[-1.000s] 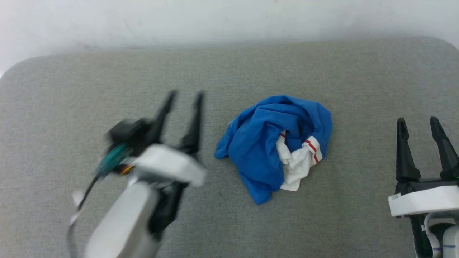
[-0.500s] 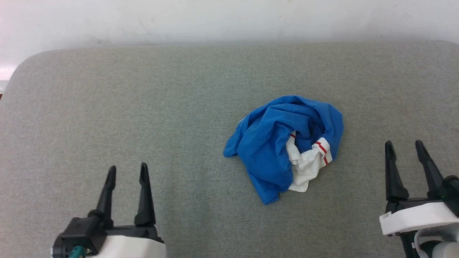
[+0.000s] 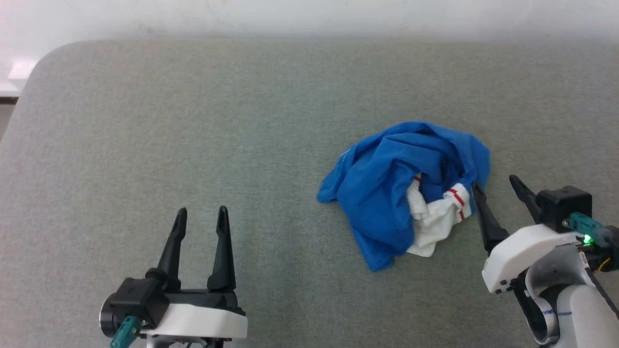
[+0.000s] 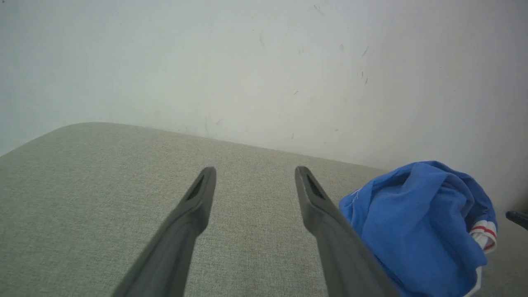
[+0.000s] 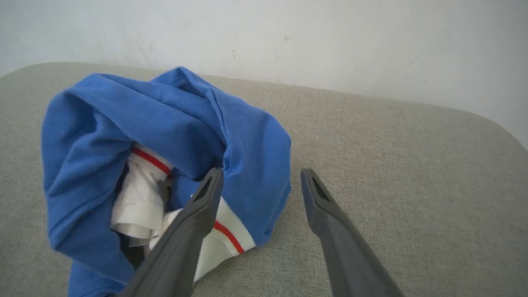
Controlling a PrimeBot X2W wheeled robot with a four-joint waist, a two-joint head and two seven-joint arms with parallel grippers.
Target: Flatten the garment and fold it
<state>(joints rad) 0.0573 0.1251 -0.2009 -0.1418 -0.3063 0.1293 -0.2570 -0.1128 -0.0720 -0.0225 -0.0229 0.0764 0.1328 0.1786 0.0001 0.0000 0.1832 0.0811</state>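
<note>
Right of centre on the grey pad [image 3: 193, 121], the garment [image 3: 401, 188] lies bunched. The right gripper [image 3: 494, 182], spread at its edge, could pinch several layers and drag the heap. The left gripper [image 3: 202, 211] is spread too.

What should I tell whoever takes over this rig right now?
Left gripper: open, empty, well to the left of the shirt.
Right gripper: open, empty, at the shirt's right edge by the white sleeve end; contact unclear.
Shirt: crumpled heap on the grey pad.
Done: nothing flattened or folded yet.
To do: grasp it, spread it flat, fold it.
</note>
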